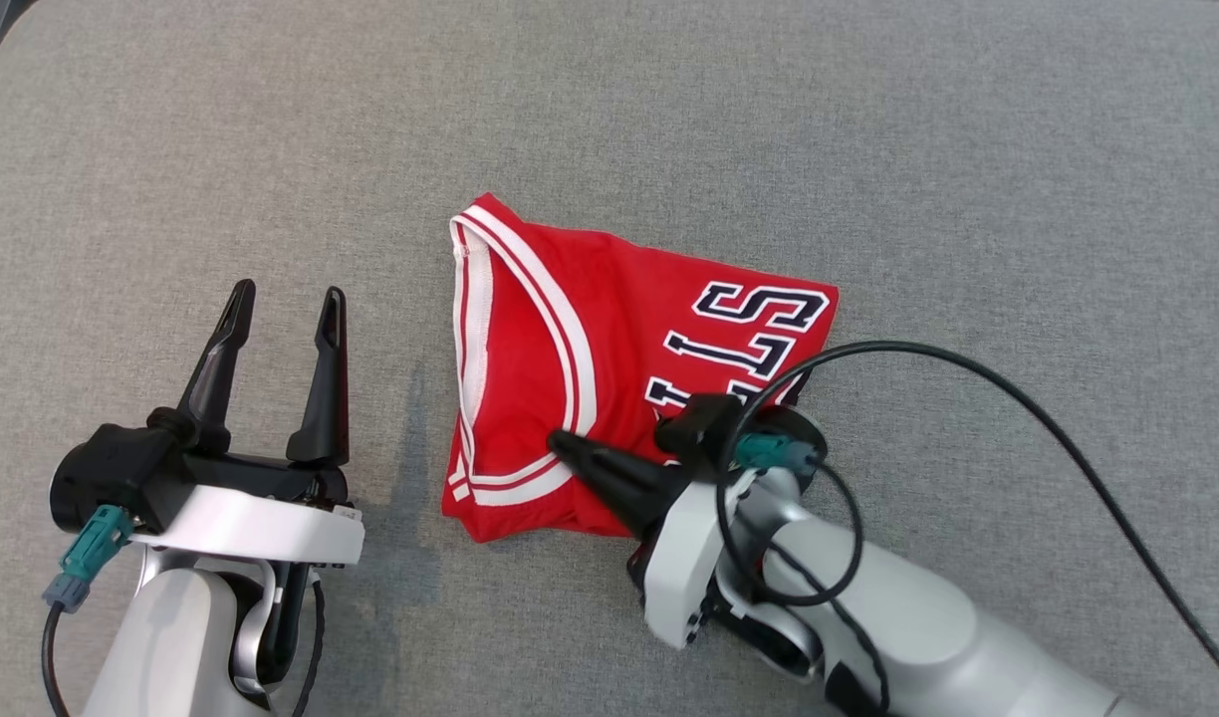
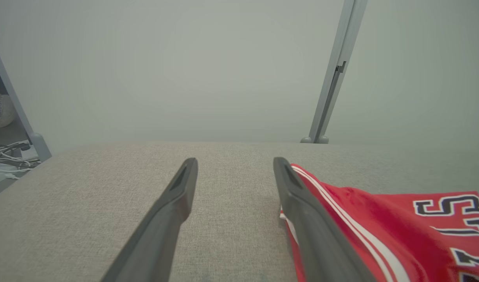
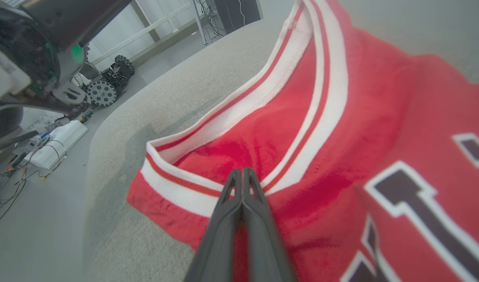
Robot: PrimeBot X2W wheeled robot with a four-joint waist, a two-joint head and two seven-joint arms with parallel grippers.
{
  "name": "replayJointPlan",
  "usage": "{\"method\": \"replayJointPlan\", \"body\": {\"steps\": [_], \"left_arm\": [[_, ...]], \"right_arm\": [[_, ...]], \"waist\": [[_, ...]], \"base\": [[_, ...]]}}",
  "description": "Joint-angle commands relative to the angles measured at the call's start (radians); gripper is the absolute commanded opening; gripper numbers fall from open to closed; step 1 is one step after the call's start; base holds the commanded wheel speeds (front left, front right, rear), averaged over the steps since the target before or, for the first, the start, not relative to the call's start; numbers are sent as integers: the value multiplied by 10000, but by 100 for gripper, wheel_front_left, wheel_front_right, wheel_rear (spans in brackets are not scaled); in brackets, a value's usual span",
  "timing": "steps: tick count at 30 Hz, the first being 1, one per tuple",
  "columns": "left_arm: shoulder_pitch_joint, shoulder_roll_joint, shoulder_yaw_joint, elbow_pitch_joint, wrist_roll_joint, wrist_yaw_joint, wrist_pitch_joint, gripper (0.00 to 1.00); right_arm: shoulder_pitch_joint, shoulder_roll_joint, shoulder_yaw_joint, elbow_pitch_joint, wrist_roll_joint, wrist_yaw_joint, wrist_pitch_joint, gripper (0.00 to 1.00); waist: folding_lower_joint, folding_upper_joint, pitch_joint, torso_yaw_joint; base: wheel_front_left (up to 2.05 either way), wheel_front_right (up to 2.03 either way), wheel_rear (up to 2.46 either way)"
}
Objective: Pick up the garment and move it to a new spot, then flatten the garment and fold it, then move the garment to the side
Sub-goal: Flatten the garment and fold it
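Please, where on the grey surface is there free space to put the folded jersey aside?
The whole far strip of the grey surface beyond the jersey is bare, and so is the far left, beyond the left gripper. Crowded: the near right, where the right gripper reaches over the jersey and its black cable loops.

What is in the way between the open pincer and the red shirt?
Nothing visible. Only bare grey cloth lies between the left pincer and the shirt. The right pincer is shut over the shirt's near corner, not in between.
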Motion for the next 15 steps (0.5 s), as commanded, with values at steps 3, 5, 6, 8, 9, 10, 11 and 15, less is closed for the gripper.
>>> {"method": "replayJointPlan", "body": {"steps": [3,5,6,8,9,10,11,15], "left_arm": [[-40,44,76,15,-45,5,-51,100],[69,72,114,1,-36,37,-57,100],[120,93,129,-8,-34,60,-57,100],[191,124,147,-29,-31,81,-60,100],[209,139,149,-42,-29,79,-61,100],[205,153,156,-54,-28,90,-62,100],[191,171,154,-66,-27,104,-60,100],[278,237,184,-142,-41,162,-52,100]], "right_arm": [[-139,-281,-495,72,43,24,-478,0],[-38,-425,-899,-66,-56,24,-673,0],[47,-526,-1103,-149,-122,24,-717,0],[247,-760,-1614,-281,-284,24,-759,0],[330,-877,-1900,-372,-397,24,-780,0],[425,-1002,-2215,-469,-531,24,-780,0],[562,-1118,-2540,-595,-648,24,-779,0],[1275,-1511,-4089,-1220,-1246,23,-782,0]], "waist": [[0,-1,-102,-74],[0,-1,-184,-155],[0,-1,-220,-203],[0,-1,-292,-280],[0,-1,-328,-326],[0,-1,-364,-364],[0,-1,-395,-392],[0,-1,-502,-508]], "base": [[0,0,0],[0,0,0],[0,0,0],[0,0,0],[0,0,0],[0,0,0],[0,0,0],[0,0,0]]}}
